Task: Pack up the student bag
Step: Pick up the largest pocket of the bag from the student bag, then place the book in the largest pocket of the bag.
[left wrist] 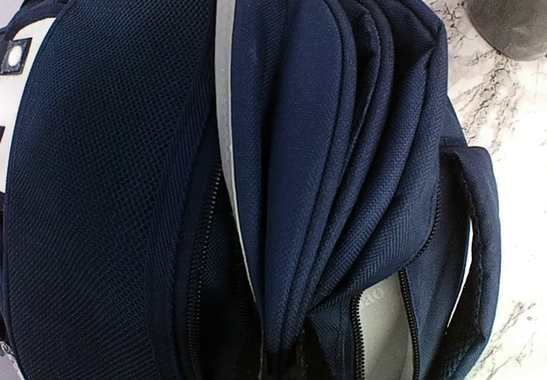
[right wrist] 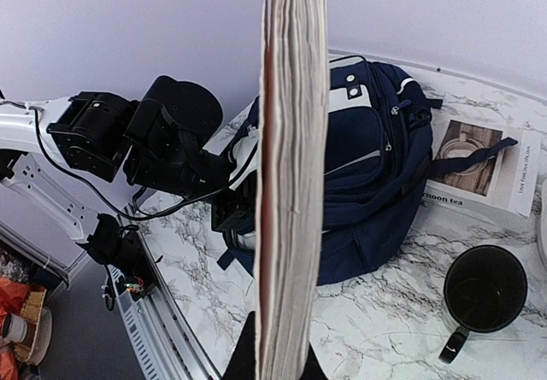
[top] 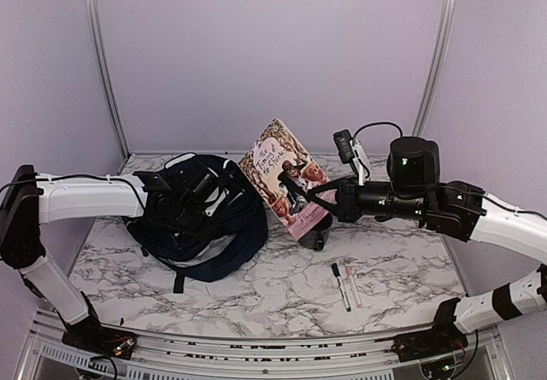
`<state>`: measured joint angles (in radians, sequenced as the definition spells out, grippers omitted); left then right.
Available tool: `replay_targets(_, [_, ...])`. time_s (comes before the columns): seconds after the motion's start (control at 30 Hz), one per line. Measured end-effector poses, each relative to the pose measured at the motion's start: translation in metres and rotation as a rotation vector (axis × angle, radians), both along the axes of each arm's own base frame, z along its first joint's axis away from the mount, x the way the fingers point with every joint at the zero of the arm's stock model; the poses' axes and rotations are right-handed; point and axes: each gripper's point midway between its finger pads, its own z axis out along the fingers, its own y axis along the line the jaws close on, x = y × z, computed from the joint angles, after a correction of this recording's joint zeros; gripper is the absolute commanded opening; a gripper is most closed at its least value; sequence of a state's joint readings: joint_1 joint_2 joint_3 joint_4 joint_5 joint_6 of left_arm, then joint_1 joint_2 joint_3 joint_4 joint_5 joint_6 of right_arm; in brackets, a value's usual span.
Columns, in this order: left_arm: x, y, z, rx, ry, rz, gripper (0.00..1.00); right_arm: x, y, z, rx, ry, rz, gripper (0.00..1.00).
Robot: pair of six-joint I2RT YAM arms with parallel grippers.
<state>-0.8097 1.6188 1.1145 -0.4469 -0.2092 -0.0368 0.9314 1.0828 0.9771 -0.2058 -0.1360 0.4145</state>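
Mostly hidden, the left pincer (top: 198, 189) sits low against the backpack (top: 205, 222), so I cannot tell whether its jaws are apart. The backpack lies on the marble bench (top: 282, 299), left of centre. Beside it, the right pincer (top: 301, 195) is clamped on a book (top: 282, 175) raised above a mug (top: 318, 236). A box (right wrist: 479, 162) beside the backpack reads "noon tea".

One student bag (top: 229, 236), one book (top: 272, 165), one black mug (right wrist: 485, 290), one tea box (right wrist: 491, 194), two pens (top: 341, 287).
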Motion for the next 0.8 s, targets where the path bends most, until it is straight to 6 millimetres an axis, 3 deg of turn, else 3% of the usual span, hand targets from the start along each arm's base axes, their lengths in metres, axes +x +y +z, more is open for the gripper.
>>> replay_targets(0.1, [0.001, 0.002, 0.006, -0.009, -0.014, 0.006, 0.0, -0.003, 0.001, 0.001, -0.011, 0.018, 0.016, 0.0])
replay_targets(0.17, [0.002, 0.007, 0.022, -0.024, -0.053, 0.02, 0.0, -0.005, 0.003, 0.001, -0.029, 0.04, 0.03, 0.0])
replay_targets(0.3, [0.007, 0.026, 0.087, -0.096, -0.215, 0.08, 0.0, -0.004, 0.009, -0.007, -0.084, 0.114, 0.038, 0.0])
replay_targets(0.4, [0.005, 0.052, 0.139, -0.152, -0.348, 0.141, 0.0, -0.012, 0.02, -0.026, -0.115, 0.207, 0.085, 0.0])
replay_targets(0.47, [0.0, 0.065, 0.159, -0.166, -0.397, 0.155, 0.0, -0.018, 0.03, -0.039, -0.116, 0.273, 0.125, 0.0])
replay_targets(0.63, [-0.009, 0.074, 0.172, -0.17, -0.418, 0.143, 0.0, -0.025, 0.071, -0.094, -0.114, 0.532, 0.214, 0.0])
replay_targets(0.73, [-0.013, 0.073, 0.172, -0.173, -0.413, 0.126, 0.0, -0.013, 0.092, -0.124, -0.091, 0.651, 0.217, 0.0])
replay_targets(0.8, [-0.016, 0.073, 0.174, -0.176, -0.411, 0.116, 0.0, 0.004, 0.109, -0.132, -0.084, 0.693, 0.213, 0.0])
